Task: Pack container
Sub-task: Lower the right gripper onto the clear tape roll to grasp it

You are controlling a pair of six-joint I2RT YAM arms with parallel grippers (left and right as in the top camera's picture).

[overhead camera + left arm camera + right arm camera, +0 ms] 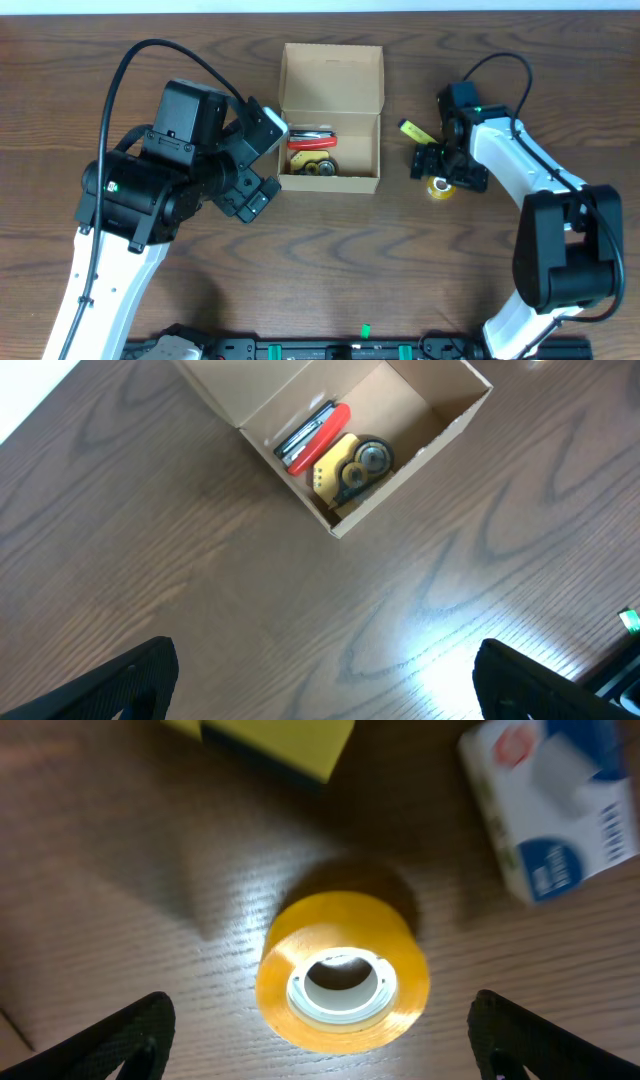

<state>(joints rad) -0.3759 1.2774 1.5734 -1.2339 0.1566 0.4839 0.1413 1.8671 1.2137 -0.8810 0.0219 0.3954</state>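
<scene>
The container (332, 72) is a tan cardboard box with its flap lid standing open at the table's far middle. In the left wrist view the container (415, 405) holds a red tool (318, 432) and a yellow and black round item (352, 463). My left gripper (265, 165) hovers just left of the box, open and with nothing in it (325, 682). A roll of yellow tape (343, 970) lies flat on the table. My right gripper (322, 1052) is open right above it, one finger on each side and neither touching the roll (438, 187).
A yellow block (285, 745) lies just beyond the tape and shows beside the right arm from above (415, 131). A small white and blue carton (555, 805) lies to the tape's right. A black rail (350, 350) runs along the near table edge.
</scene>
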